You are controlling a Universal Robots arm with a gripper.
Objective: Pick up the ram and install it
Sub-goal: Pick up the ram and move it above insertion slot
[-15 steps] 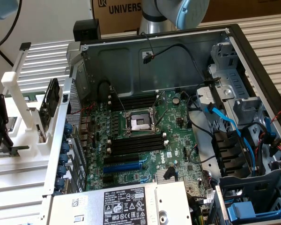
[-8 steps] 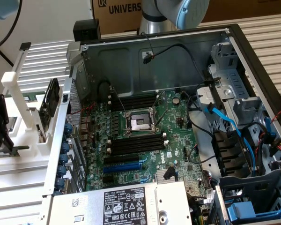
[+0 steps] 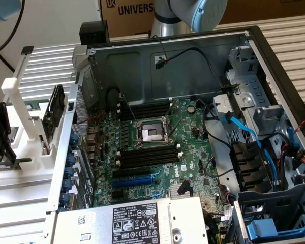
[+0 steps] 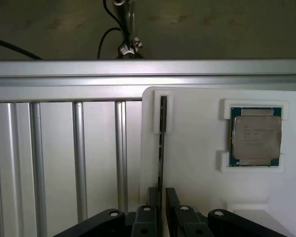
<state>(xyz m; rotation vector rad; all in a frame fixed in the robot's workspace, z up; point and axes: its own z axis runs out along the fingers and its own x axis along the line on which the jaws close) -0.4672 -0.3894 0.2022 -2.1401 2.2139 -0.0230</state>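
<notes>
Your hand (image 4: pixel 162 195) is slightly open around the ram (image 4: pixel 161 148), its two black fingers (image 4: pixel 153 197) on either side of the stick's near end. You see the ram edge-on, as a long, thin, dark line standing on its edge. Its far end sits in a narrow slot of a white holder (image 4: pixel 197 173), a smooth, matte block with raised square-cornered lips. In a shallow pocket of the same holder, well apart from the ram, lies a square CPU chip (image 4: pixel 256 136) with a brushed silver lid and a green border. The holder rests on a worktop (image 4: pixel 54 163) of ribbed aluminium slats, with a flat metal rail (image 4: pixel 138 74) running across behind it.

In the exterior view, an open grey steel computer case (image 3: pixel 142 66) lies on its side. Inside it is a green motherboard (image 3: pixel 193 147) that carries long black memory slots (image 3: pixel 147 156). The white holder (image 3: pixel 15 91) stands outside the case, towards the exterior view's left.
</notes>
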